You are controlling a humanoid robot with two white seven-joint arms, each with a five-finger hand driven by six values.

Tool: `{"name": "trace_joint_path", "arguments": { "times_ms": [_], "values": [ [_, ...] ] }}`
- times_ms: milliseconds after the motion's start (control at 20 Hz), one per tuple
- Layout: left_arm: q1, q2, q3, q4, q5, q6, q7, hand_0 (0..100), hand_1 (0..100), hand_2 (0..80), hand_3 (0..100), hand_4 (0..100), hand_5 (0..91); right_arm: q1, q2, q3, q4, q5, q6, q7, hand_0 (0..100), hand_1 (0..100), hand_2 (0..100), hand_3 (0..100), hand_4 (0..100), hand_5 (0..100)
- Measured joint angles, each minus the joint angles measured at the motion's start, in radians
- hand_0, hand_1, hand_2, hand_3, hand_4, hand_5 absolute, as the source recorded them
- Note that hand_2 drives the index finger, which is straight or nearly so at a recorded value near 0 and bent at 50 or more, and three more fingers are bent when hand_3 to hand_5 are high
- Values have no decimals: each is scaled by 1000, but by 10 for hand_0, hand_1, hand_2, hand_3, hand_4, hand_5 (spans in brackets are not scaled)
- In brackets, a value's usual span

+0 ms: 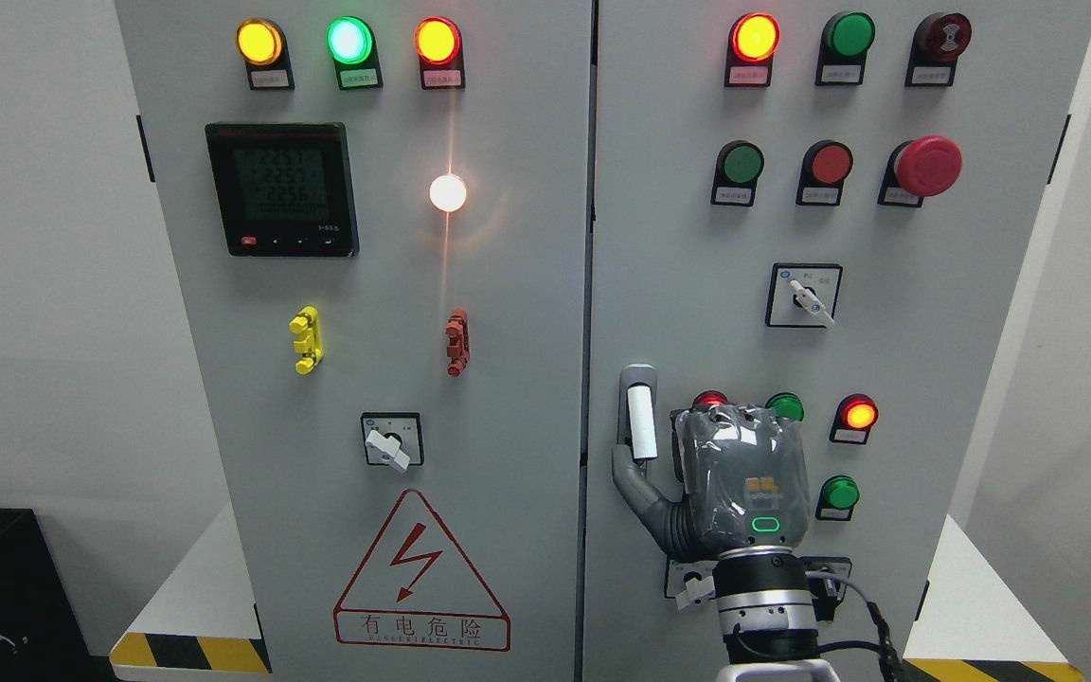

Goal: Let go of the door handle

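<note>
A grey electrical cabinet (508, 379) with two doors fills the head view. The left door (366, 284) carries three lit lamps along its top, amber, green and red, a black digital meter (281, 201) below them, a glowing white lamp (448, 192), a yellow clip (306, 340), a red-brown clip (456, 342), a rotary switch (392, 441) and a red triangular shock-warning sign (421, 573). The right door (934, 379) has a lit red lamp, round green and red buttons, a red mushroom emergency stop button (927, 166) and a selector switch (804, 296).

The right hand (730, 478), grey and wrapped in clear film, comes up from the bottom edge to the right of the middle, its back facing the camera and held against the lower part of the right door. The door handle (639, 412), upright with a white grip, sits at that door's left edge, just left of the hand. The thumb (634, 478) reaches up to touch the lower end of the handle; the other fingers are curled at the top of the palm, beside the handle and not around it, gripping nothing
</note>
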Motion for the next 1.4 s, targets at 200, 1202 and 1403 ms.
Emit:
{"name": "trace_joint_path", "arguments": {
  "times_ms": [200,1202,1403],
  "values": [
    [0,0,0,0,0,0,0,120,556,0,0,0,0,2,0,0,-1,0,0,-2,486,336,950,1000,1000,1000],
    [0,0,0,0,0,0,0,120,556,0,0,0,0,8,1,0,-6,3,20,-21,481,372,952,1000,1000,1000],
    [0,0,0,0,0,0,0,120,556,0,0,0,0,9,1,0,-8,4,21,-21,501,374,953,1000,1000,1000]
  ]
}}
